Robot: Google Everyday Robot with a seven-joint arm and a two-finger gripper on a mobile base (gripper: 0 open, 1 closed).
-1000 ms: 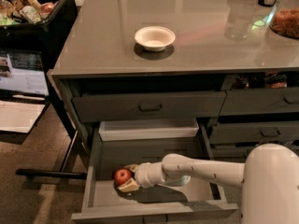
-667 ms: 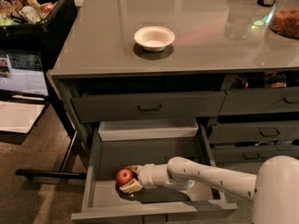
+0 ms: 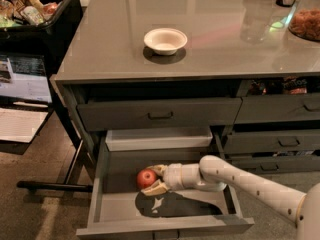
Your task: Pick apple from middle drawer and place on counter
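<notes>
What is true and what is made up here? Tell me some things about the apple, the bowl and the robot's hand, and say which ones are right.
1. The apple is sitting in the white bowl. False: it is over the floor of the middle drawer, and the bowl looks empty.
2. The white bowl stands on the counter. True.
3. The gripper is inside the middle drawer, with one finger on each side of the apple. True.
4. The middle drawer is pushed shut. False: it is pulled out, so you can see its floor.
</notes>
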